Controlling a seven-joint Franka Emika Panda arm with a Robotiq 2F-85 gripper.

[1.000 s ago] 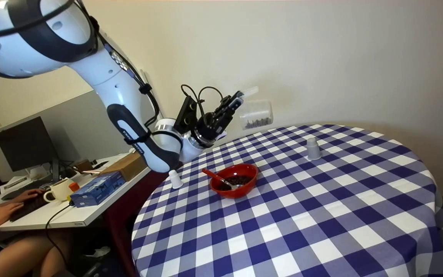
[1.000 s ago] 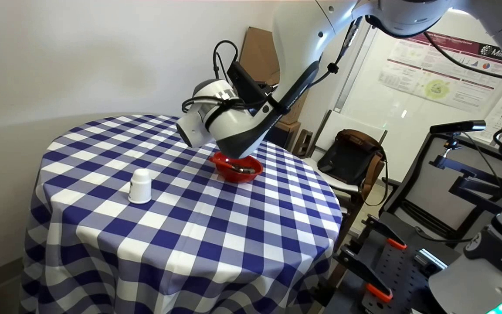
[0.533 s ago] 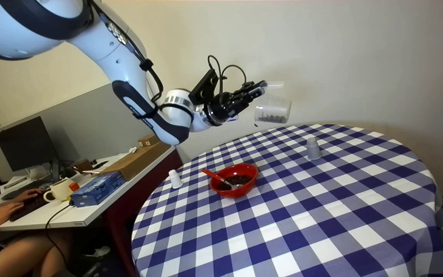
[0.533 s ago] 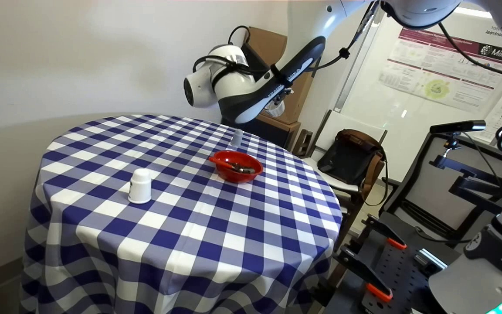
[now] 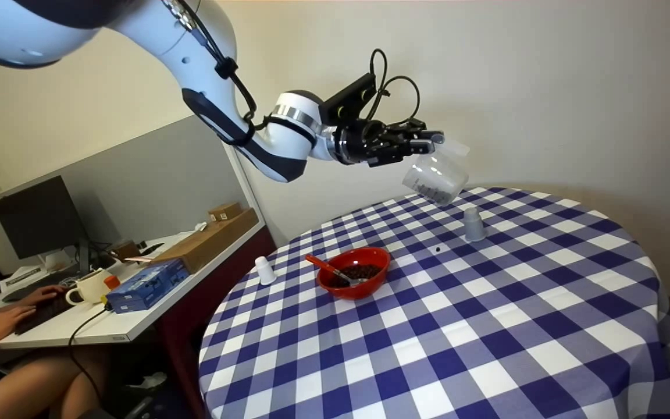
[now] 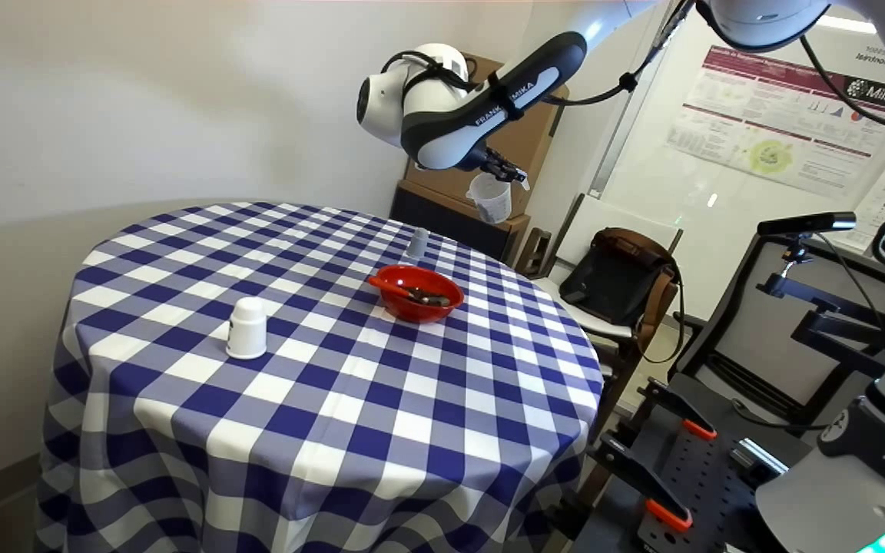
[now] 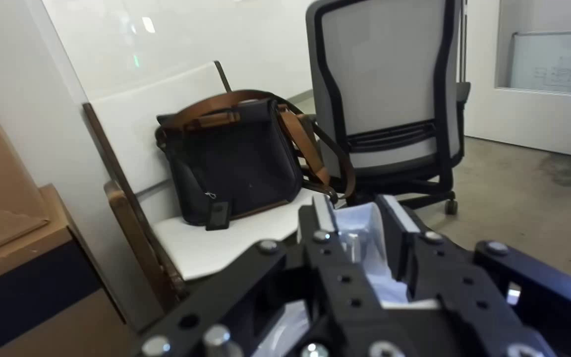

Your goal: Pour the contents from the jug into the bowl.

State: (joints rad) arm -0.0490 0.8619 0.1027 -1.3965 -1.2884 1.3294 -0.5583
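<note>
Upper right in an exterior view, one black gripper [image 5: 432, 142], part-closed, clamps one clear cylindrical jug [image 5: 437, 176] by handle [image 5: 456, 147]. Lower centre: one round red bowl [image 5: 371, 256], one spoon [image 5: 334, 270].

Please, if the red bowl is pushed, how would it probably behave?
The red bowl would probably slide rather than roll, because it stands upright. The red-handled spoon sticking past its rim may swing. The loose-looking dark pieces inside could spill if it tips.
</note>
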